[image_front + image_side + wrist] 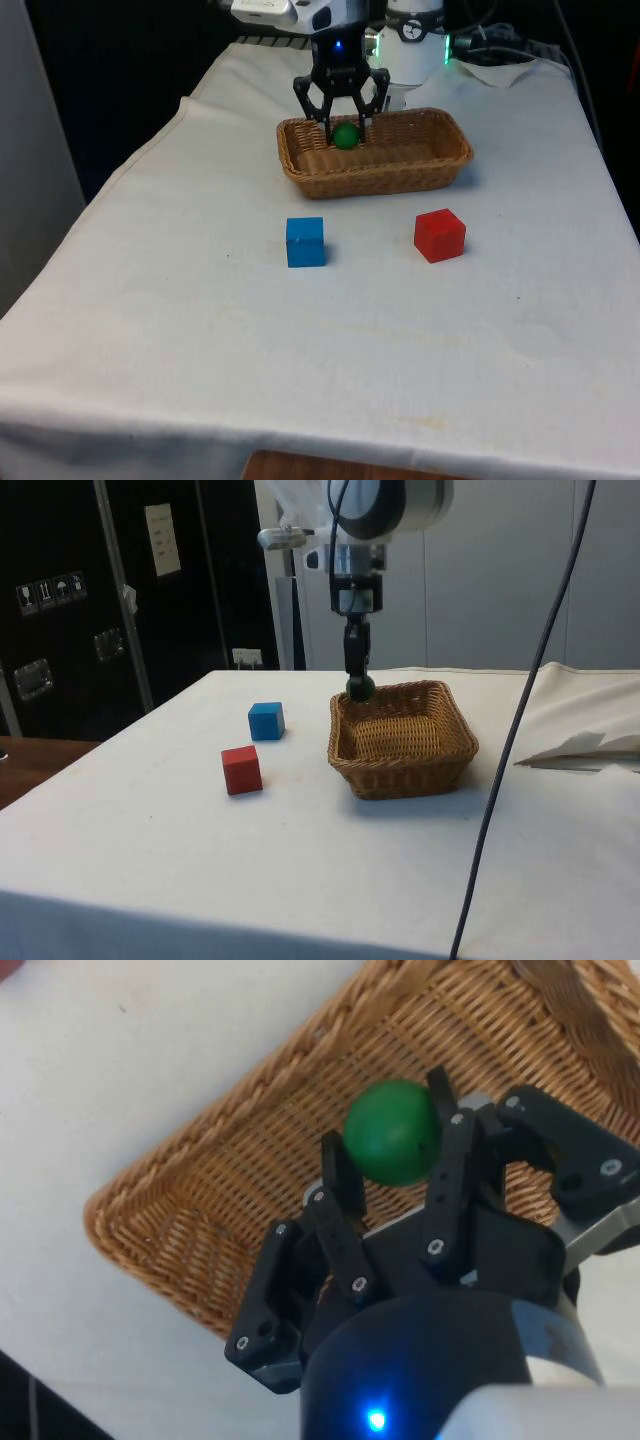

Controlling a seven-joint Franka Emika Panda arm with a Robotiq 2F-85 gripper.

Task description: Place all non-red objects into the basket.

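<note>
— White-clothed bench point(200, 330): where's my tool point(345, 125)?
— Over the basket point(440, 165), clamped on the green ball point(346, 136). Blue cube point(305, 242) and red cube point(439, 235) sit beyond the basket's rim.

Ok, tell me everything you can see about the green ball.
The green ball is small, round, smooth and plain, with a slight sheen. The gripper holds it between its two fingers, over the basket, near the end at the front view's left. Only the fingers touch it; it hangs about level with the rim.
</note>
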